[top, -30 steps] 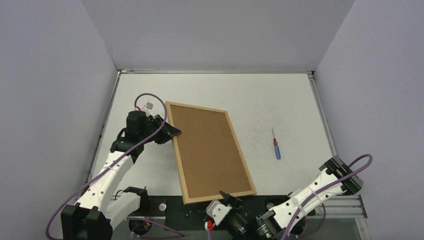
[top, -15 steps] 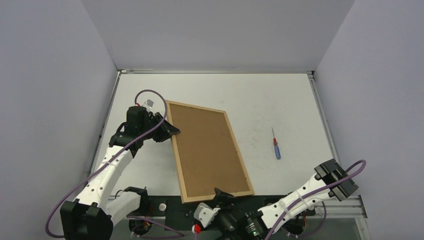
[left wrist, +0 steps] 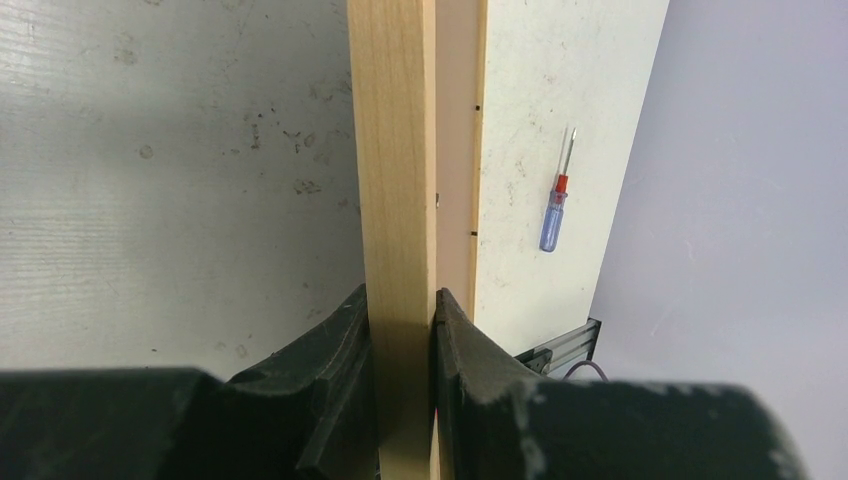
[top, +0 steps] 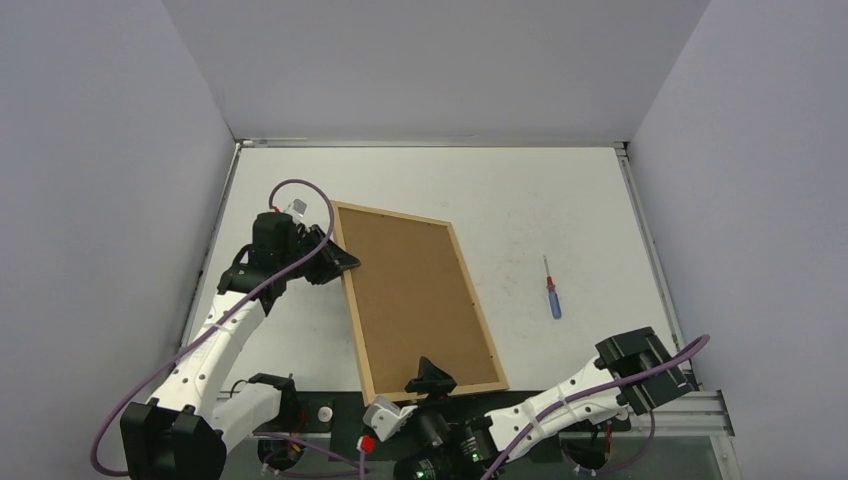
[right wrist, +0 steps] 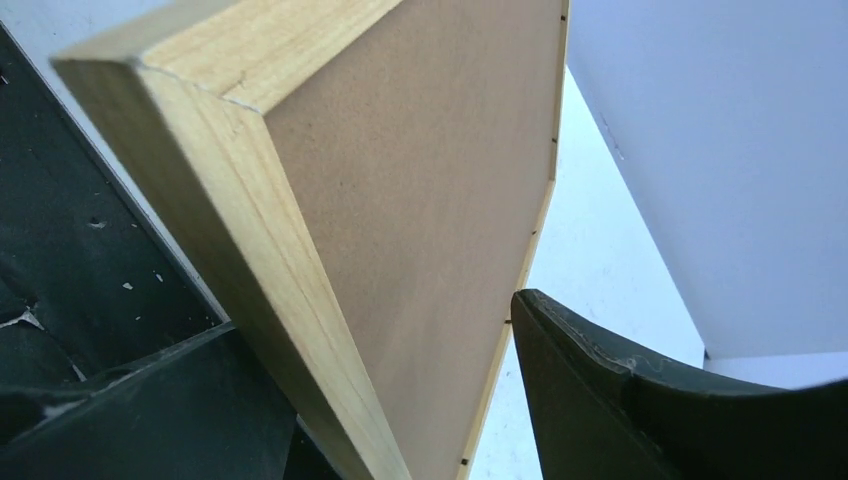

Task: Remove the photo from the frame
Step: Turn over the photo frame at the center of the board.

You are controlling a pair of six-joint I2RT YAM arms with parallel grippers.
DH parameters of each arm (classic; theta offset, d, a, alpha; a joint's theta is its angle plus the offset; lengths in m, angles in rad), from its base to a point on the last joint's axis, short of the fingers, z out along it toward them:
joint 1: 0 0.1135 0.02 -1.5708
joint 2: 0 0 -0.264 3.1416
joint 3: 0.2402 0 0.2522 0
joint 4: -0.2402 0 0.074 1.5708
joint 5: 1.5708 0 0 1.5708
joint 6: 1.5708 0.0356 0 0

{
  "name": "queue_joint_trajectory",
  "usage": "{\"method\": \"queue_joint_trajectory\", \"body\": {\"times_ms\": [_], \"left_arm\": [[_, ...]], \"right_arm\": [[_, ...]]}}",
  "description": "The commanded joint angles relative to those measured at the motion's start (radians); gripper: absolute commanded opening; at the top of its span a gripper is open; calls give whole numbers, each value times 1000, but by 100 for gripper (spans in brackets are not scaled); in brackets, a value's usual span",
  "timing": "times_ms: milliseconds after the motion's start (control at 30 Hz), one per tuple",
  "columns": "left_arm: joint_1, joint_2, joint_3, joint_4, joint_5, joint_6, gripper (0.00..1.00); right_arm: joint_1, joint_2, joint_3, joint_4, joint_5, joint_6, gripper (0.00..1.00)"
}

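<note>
Left gripper point(top: 338, 262) sits at left long rail of frame point(left wrist: 395, 150), toward its far corner. Fingers point(left wrist: 340, 350) narrow, pinched on the wood rail, one each side. Frame lies back-up on table point(top: 560, 190), skewed, w/ near short rail at the table's near edge. Brown backing panel point(top: 420, 300) fills frame. Right gripper point(top: 430, 376) at frame's near short rail, approx mid-rail. Its fingers are spread wide, one over the panel, one outside the rail, not clamped. Screwdriver point(top: 549, 290), red/blue handle, lies well apart to right of frame.
</note>
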Motion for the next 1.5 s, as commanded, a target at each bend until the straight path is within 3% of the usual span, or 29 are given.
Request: {"method": "queue_joint_trajectory", "body": {"times_ms": [0,167,333,467,567,700,800,1033,1200,1467], "left_arm": [[6,-19,45,-20,-6,37,0],[6,-23,47,-22,-2,36,0],[8,-27,53,-34,-8,41,0],[8,-36,57,-25,-4,31,1],[9,-44,73,-26,-10,34,30],[14,-62,104,-26,-19,48,73],[22,-99,131,-34,-43,62,96],[34,-248,224,-115,-233,51,97],[32,-349,260,-81,-266,39,97],[33,-345,262,-114,-264,60,97]], "right_arm": [[-12,11,23,126,88,-147,68],[-15,46,29,153,131,-165,51],[-18,44,39,147,151,-153,23],[-18,34,54,125,154,-124,9],[-18,12,63,110,150,-82,0],[-35,-53,51,133,84,-31,0],[-64,-114,32,163,43,19,0],[-135,-278,-41,261,-41,94,0],[-190,-411,-123,366,-129,180,0],[-281,-618,-307,517,-241,333,0]]}}
